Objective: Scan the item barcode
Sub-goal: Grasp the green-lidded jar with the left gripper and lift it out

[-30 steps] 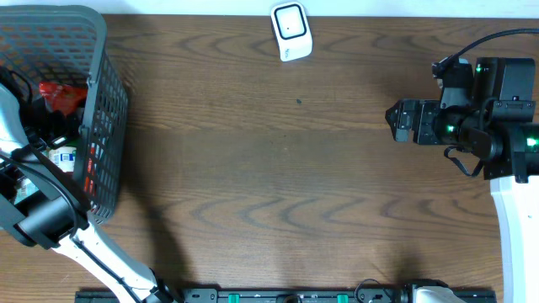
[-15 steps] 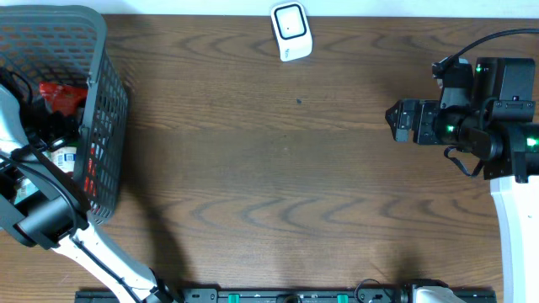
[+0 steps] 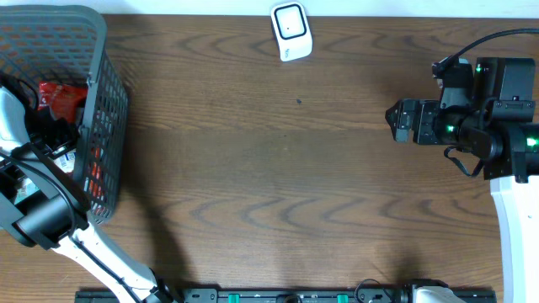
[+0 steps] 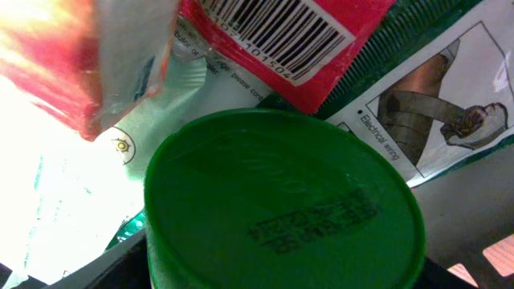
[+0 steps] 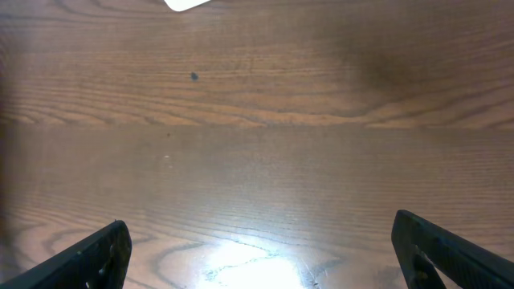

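Note:
A round container with a green lid (image 4: 281, 209) fills the left wrist view, printed code on top. It lies in the grey mesh basket (image 3: 99, 50) among other items, next to a red package (image 4: 297, 40) with a barcode (image 4: 273, 36). My left gripper (image 3: 50, 135) is down inside the basket, right over the green lid. Only dark edges of its fingers show beside the lid, so its grip is unclear. The white scanner (image 3: 291, 31) lies at the table's far edge. My right gripper (image 5: 261, 249) hovers open over bare wood at the right.
The basket stands at the table's left end, with a red package (image 3: 61, 97) and printed leaflets (image 4: 434, 96) inside. The right arm's body (image 3: 480, 118) sits at the right edge. A corner of the scanner (image 5: 186, 3) shows in the right wrist view.
The left gripper has shifted slightly deeper among the basket's items and now partly covers the white-labelled one seen earlier. The right arm has not moved.

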Motion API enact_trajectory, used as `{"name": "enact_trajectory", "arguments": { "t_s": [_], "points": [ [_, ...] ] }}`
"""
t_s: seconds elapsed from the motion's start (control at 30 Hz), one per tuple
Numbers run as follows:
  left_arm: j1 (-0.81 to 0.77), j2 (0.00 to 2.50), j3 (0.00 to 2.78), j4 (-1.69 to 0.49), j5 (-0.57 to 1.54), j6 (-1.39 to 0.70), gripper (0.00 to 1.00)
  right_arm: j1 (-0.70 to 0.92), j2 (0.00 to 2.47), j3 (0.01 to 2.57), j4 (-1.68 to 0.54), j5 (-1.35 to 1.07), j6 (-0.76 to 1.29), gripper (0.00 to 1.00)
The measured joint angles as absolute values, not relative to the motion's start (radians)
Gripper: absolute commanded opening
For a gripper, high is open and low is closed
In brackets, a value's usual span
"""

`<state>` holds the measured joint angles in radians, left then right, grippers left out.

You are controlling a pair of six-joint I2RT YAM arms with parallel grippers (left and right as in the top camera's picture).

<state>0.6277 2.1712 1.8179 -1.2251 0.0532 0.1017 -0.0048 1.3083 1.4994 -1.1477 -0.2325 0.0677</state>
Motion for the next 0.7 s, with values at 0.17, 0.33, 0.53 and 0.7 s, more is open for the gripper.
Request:
{"name": "enact_trajectory", "arguments": {
  "t_s": [0.17, 0.33, 0.53, 0.7],
  "points": [
    [0.628, 2.171, 1.818, -1.224, 0.053, 0.099, 0.7, -0.005, 1.308, 1.499, -1.148, -0.233, 0.068, 0.99],
    [0.628, 2.171, 1.824, -1.23, 0.053, 0.083, 0.64, -0.005, 1.308, 1.499, -1.148, -0.233, 0.068, 0.99],
    [0.627, 2.141, 1.826, -1.228, 0.053, 0.075, 0.67, -0.005, 1.308, 1.499, -1.148, -0.233, 0.068, 0.99],
    [0.627, 2.109, 1.826, -1.233, 0.054, 0.054, 0.7, -0.005, 1.308, 1.499, -1.148, -0.233, 0.068, 0.99]
  ]
}}
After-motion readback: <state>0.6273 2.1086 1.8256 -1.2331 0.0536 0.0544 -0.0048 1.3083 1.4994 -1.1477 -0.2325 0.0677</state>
